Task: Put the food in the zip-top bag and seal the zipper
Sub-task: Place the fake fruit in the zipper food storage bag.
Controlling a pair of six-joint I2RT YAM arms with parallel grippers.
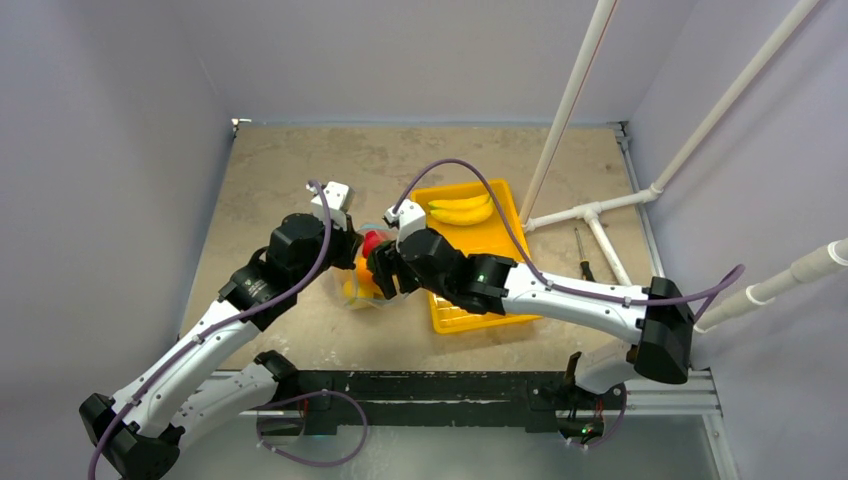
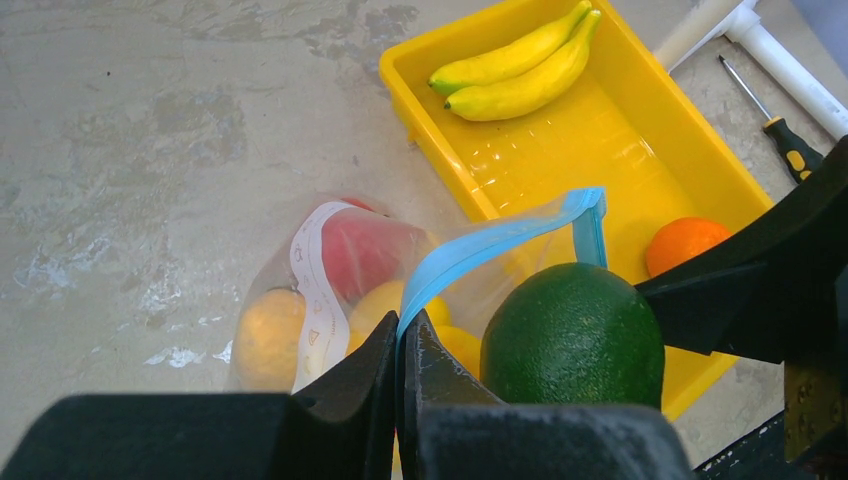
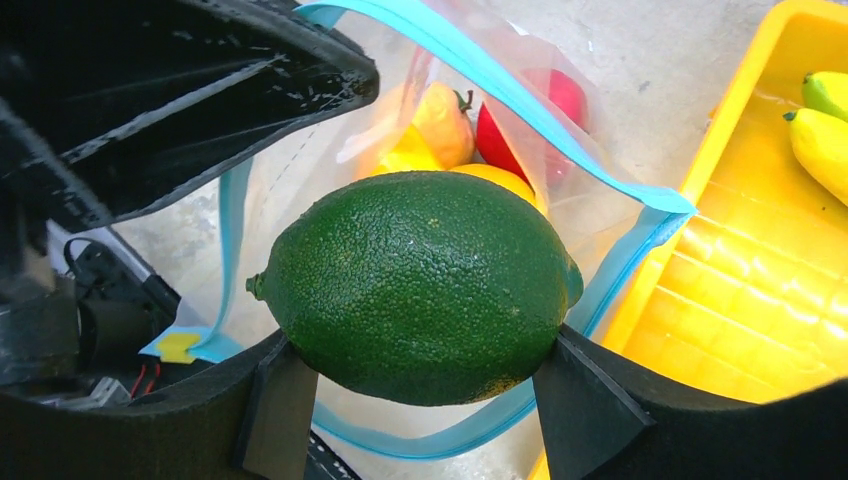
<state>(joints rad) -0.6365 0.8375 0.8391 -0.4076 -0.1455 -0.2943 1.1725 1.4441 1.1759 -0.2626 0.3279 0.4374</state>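
The clear zip-top bag (image 2: pixel 300 300) lies on the table with its mouth held up. My left gripper (image 2: pixel 400 325) is shut on the teal-blue zipper (image 2: pixel 490 240) at the far left side of the mouth. Inside the bag are a red fruit (image 2: pixel 365 250) and several orange and yellow ones. My right gripper (image 3: pixel 430 400) is shut on a green fruit (image 3: pixel 415 285), holding it by its two ends just above the open mouth, whose zipper (image 3: pixel 520 105) loops around it. In the top view both grippers meet over the bag (image 1: pixel 358 292).
The yellow tray (image 2: pixel 640 130) stands right of the bag and holds two bananas (image 2: pixel 520 70) and an orange fruit (image 2: pixel 683 243). A screwdriver (image 2: pixel 780 135) and white pipes (image 2: pixel 790 70) lie beyond the tray at the right.
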